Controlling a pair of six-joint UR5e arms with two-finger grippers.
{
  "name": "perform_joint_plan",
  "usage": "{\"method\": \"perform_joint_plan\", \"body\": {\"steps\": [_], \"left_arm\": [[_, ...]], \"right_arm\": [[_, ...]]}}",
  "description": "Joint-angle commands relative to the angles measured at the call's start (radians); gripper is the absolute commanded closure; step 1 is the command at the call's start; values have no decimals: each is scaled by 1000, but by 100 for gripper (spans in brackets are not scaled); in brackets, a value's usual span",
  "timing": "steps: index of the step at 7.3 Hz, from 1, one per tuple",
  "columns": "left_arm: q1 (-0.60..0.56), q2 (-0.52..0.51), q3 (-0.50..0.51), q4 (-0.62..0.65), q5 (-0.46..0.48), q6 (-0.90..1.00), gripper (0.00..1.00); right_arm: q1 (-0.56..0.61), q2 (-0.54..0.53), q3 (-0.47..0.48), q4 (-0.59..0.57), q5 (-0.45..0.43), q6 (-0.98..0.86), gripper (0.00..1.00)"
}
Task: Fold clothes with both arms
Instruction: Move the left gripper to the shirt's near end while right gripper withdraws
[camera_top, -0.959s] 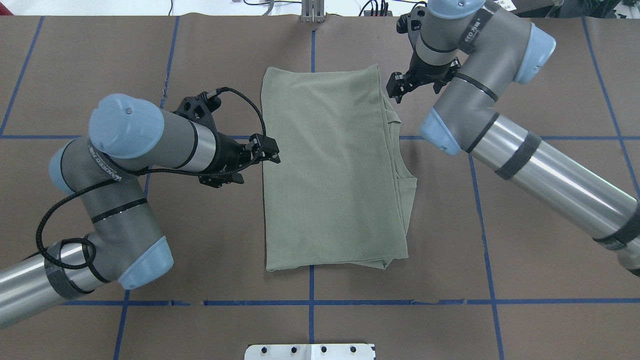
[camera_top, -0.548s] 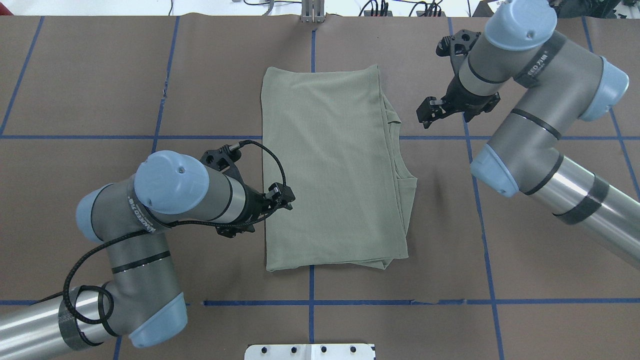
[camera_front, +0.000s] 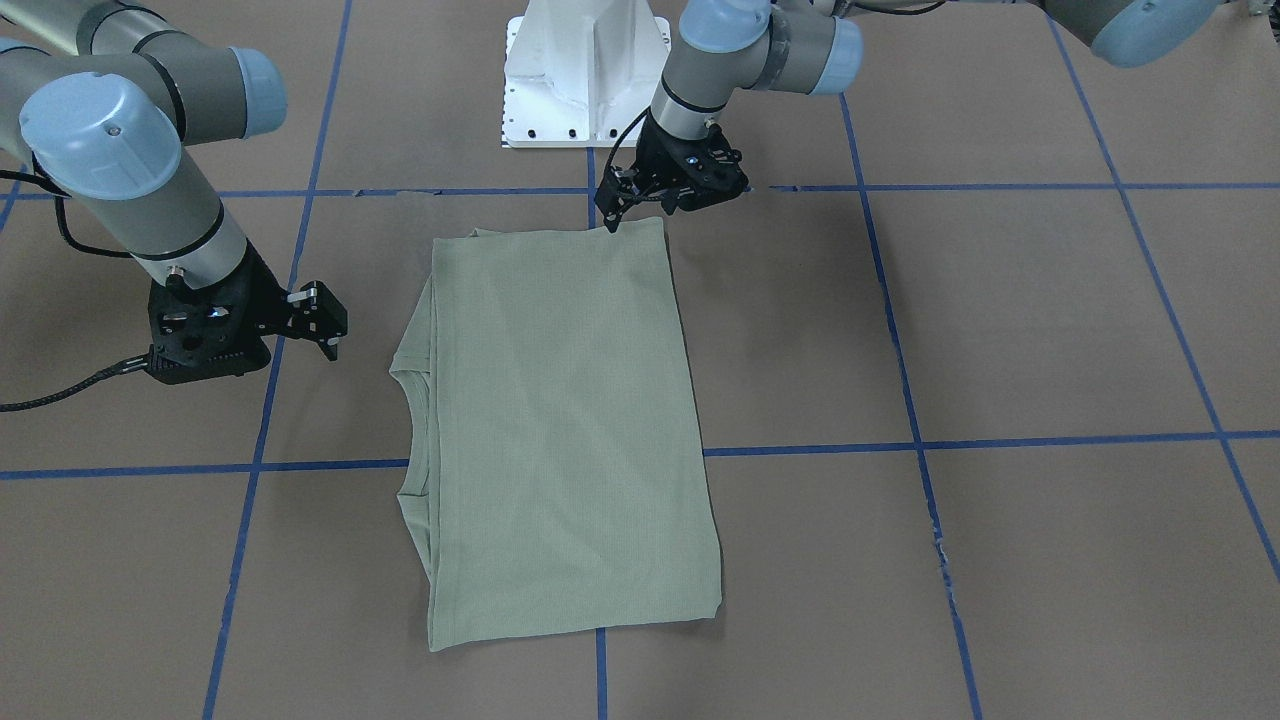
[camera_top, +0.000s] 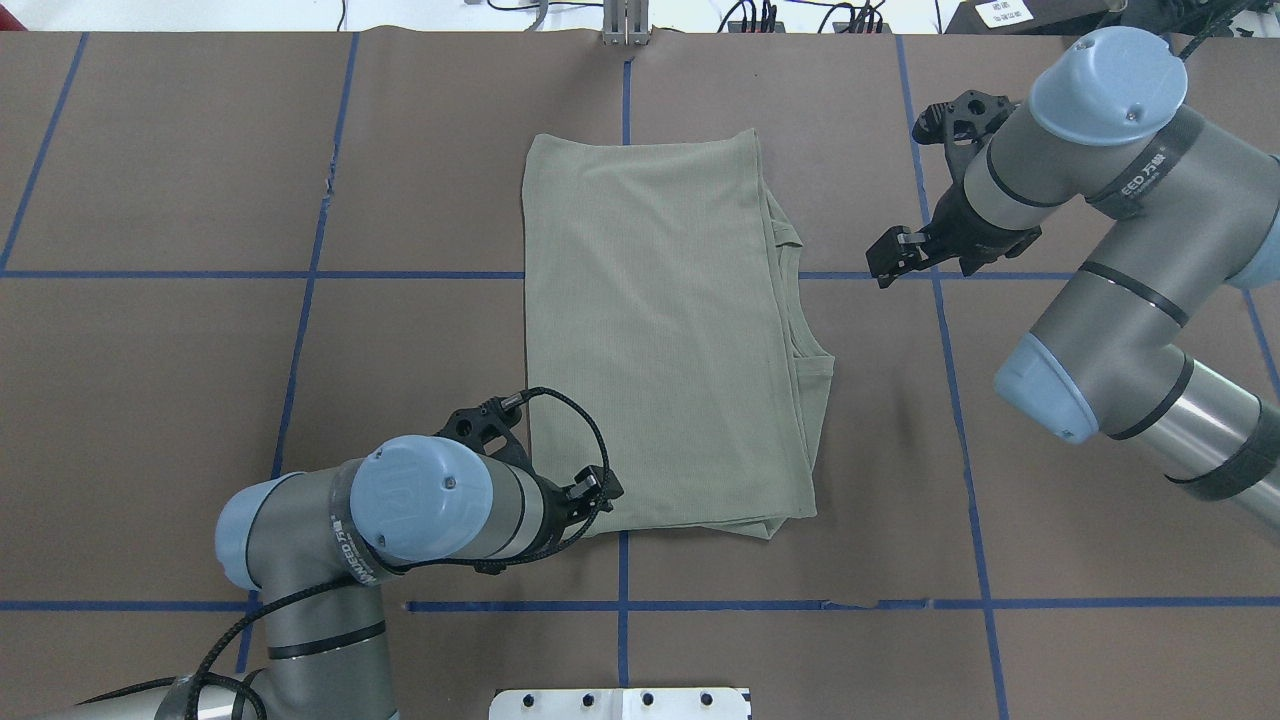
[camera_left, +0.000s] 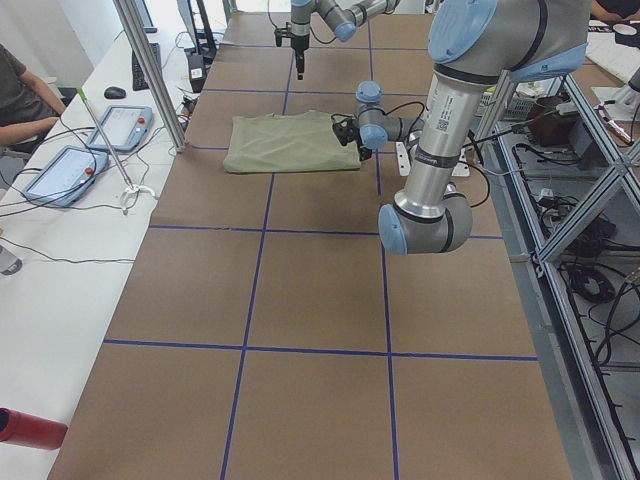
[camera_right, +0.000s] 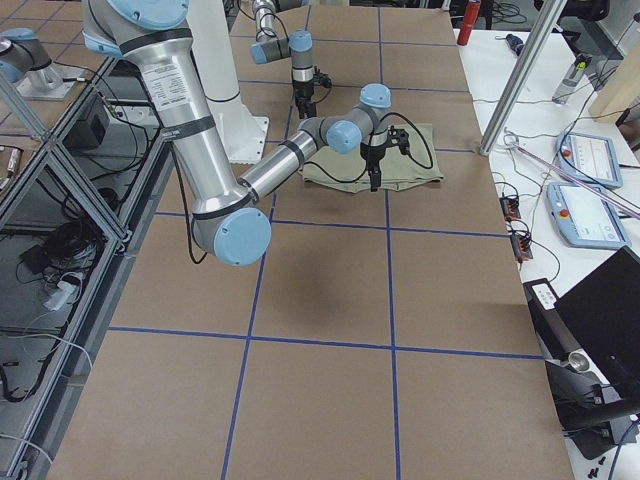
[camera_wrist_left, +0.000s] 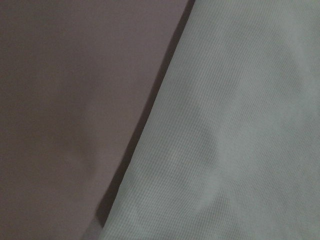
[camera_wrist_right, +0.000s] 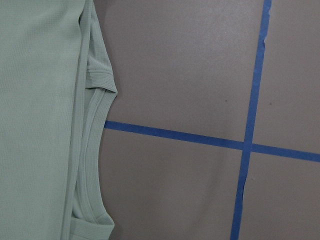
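The clothes are one sage-green shirt (camera_top: 660, 340) folded into a long rectangle and lying flat mid-table, seen too in the front view (camera_front: 560, 420). Its ribbed collar (camera_wrist_right: 95, 150) and layered edges face the right arm. My left gripper (camera_top: 603, 490) hangs low at the shirt's near left corner, fingers apart, seemingly open (camera_front: 610, 212). The left wrist view shows only the shirt's edge (camera_wrist_left: 240, 125) and brown table. My right gripper (camera_top: 886, 262) stands open over bare table, a hand's width to the right of the collar side (camera_front: 322, 320). It holds nothing.
Blue tape lines (camera_top: 620, 605) grid the brown table cover. The white pedestal base (camera_front: 585, 70) sits at the robot's edge. Beyond the far edge are metal posts (camera_left: 150, 70), teach pendants (camera_left: 120, 125) and a seated person (camera_left: 20, 95).
My left gripper slid along the shirt's left edge from its middle to the near corner. My right gripper drew away rightwards from the shirt's far right corner. The shirt has not moved.
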Motion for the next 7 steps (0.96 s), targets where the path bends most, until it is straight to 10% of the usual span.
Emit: {"method": "perform_joint_plan", "body": {"steps": [1, 7], "left_arm": [[20, -16, 11, 52, 24, -34, 5], [6, -15, 51, 63, 75, -32, 14]], "right_arm": [[-7, -1, -2, 1, -1, 6, 0], [-27, 7, -9, 2, -6, 38, 0]]}}
